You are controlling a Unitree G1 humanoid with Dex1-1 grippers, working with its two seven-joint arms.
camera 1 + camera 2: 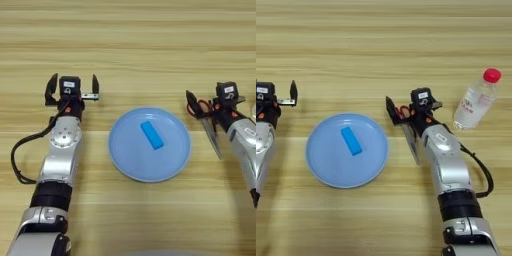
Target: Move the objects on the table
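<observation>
— Left side of the frame?
— The left gripper (72, 87), black fingers spread wide over grained tan table (130, 35).
— Centre?
— A flat blue block (151, 135) lying on the round, smooth plate (122, 152).
— Right?
— The right gripper (406, 111) is open at red-handled scissors (410, 135), blades pointing down-frame; the clear red-capped bottle (477, 100) stands just beyond.

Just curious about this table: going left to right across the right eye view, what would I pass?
Left gripper, fingers open → light-blue plate with the blue block on it → right gripper at the red-handled scissors → clear bottle with red cap.
</observation>
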